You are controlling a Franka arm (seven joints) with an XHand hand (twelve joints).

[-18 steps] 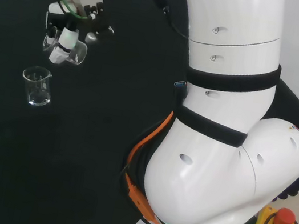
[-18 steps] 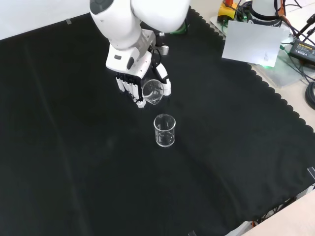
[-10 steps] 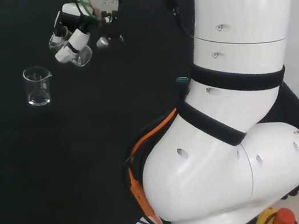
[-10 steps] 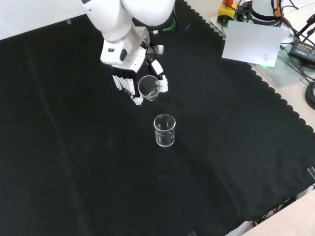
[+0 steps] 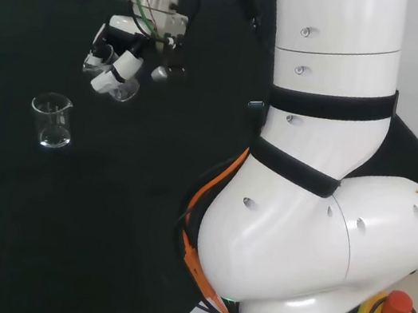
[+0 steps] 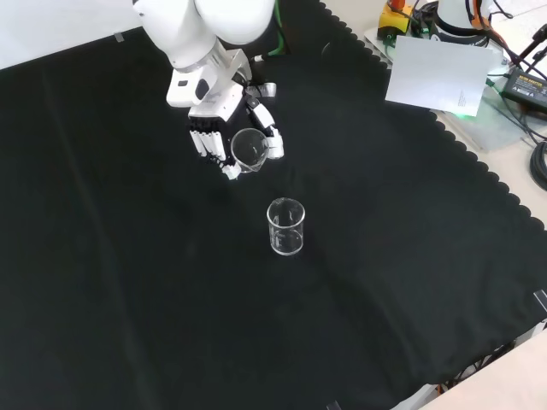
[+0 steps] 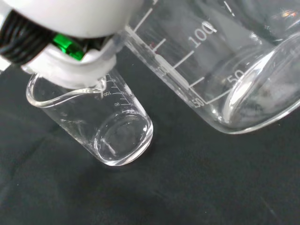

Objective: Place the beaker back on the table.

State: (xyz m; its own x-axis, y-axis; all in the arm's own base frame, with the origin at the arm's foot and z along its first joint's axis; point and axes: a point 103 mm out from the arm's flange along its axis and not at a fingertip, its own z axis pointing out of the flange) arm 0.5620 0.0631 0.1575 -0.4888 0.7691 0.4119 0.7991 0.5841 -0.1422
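Note:
A clear glass beaker (image 6: 248,149) hangs tilted above the black cloth with my hand (image 6: 214,126) shut on it, fingers on one side and thumb on the other. In the head view the hand (image 5: 117,59) holds this beaker (image 5: 120,90) up and to the right of a second clear beaker (image 5: 52,121). That second beaker (image 6: 285,227) stands upright and looks empty on the cloth, apart from the hand. In the wrist view the held beaker (image 7: 220,61) is close and large, with the standing beaker (image 7: 103,126) beyond it and a white part of the hand (image 7: 70,28) near them.
The black cloth (image 6: 128,299) ends in a scalloped edge (image 6: 479,171) at the front view's right. Beyond it lie a grey sheet (image 6: 436,73) and cables. A red stop button (image 5: 395,307) sits by the arm's base in the head view.
The hand has carried the tilted beaker away from the standing beaker: rightward in the head view, up and slightly left in the front view. The standing beaker has not moved.

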